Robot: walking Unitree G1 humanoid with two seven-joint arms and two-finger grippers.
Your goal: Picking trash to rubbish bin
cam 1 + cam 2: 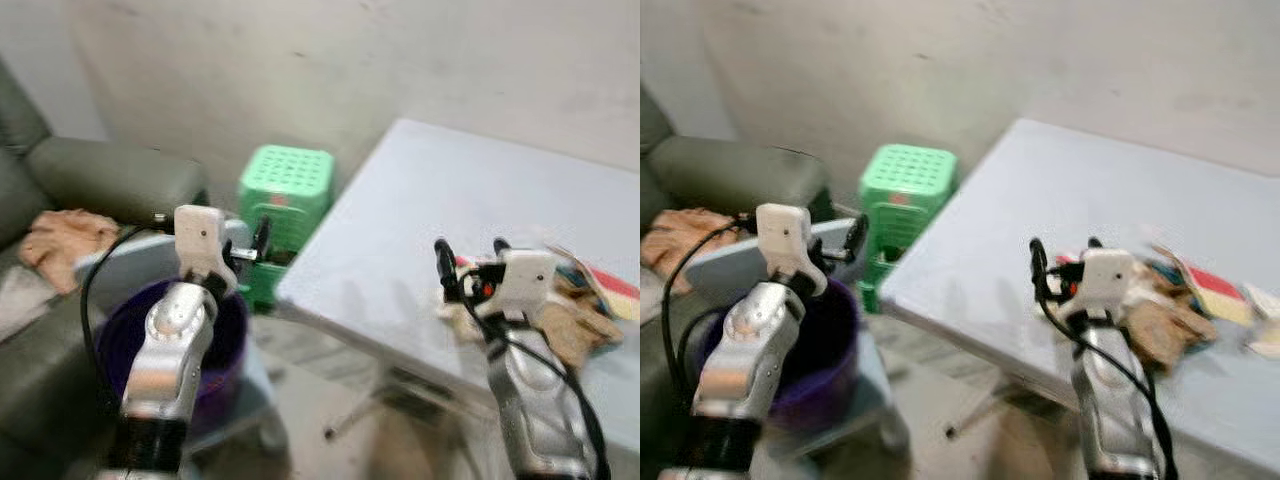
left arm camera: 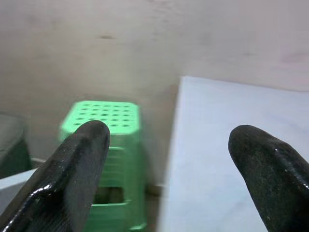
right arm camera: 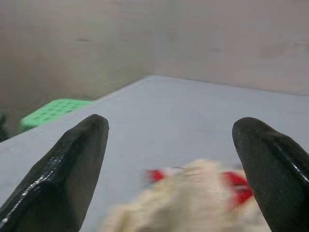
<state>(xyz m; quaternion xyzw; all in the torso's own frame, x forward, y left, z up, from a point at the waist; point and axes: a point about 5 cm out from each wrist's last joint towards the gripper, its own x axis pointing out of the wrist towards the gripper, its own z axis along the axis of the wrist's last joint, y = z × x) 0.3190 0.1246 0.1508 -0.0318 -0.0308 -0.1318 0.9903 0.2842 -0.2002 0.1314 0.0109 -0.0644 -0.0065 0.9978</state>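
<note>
Your right pincer (image 1: 470, 262) is spread wide above the table (image 1: 400, 220), the crumpled trash (image 1: 575, 320) lying just beneath and beside it. Your left pincer (image 2: 166, 159) is also released, hovering beside the purple bin (image 1: 225, 350).

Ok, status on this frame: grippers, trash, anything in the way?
Right gripper open over the table, just short of the trash pile. Left gripper open, empty, beside the purple bin. Green stool beyond; nothing blocks.
</note>
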